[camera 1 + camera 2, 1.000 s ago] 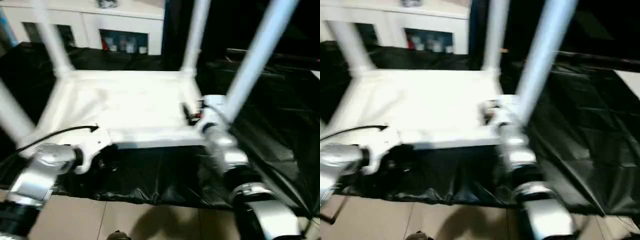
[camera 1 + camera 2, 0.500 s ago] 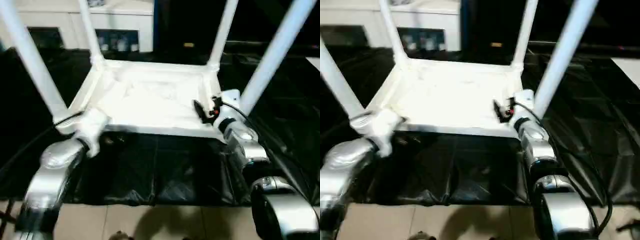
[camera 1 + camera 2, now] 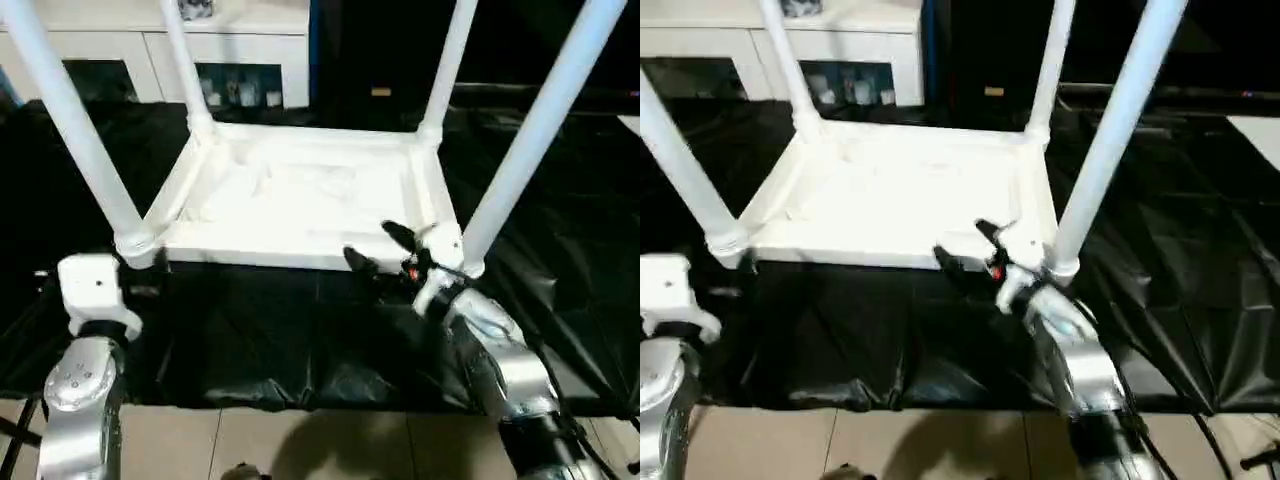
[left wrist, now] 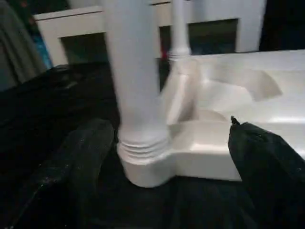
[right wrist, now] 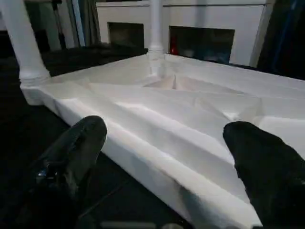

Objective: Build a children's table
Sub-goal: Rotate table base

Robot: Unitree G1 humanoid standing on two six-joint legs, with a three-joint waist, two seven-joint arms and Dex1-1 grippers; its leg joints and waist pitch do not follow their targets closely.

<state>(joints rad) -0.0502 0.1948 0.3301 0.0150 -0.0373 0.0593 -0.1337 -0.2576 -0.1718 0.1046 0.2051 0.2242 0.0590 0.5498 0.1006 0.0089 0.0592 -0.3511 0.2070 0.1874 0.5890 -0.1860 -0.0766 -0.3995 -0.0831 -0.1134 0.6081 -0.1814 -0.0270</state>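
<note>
I saw the tabletop (image 3: 300, 200) lying underside-up on the black sheet (image 3: 300, 340), one leg (image 3: 75, 130) upright in each of its four corners; I judged only turning it over remained. Count: one tabletop, four legs, two grippers. The left gripper (image 4: 167, 157) straddled a near leg wide open, empty; the right gripper (image 3: 380, 250) gaped at the near edge.

The white plastic rectangular tabletop (image 3: 300, 200) lies upside down, ribbed underside up, on black sheeting. Four long white tapered tube legs stand upright in its rounded corner sockets, the near-left leg (image 3: 75, 130) among them.
</note>
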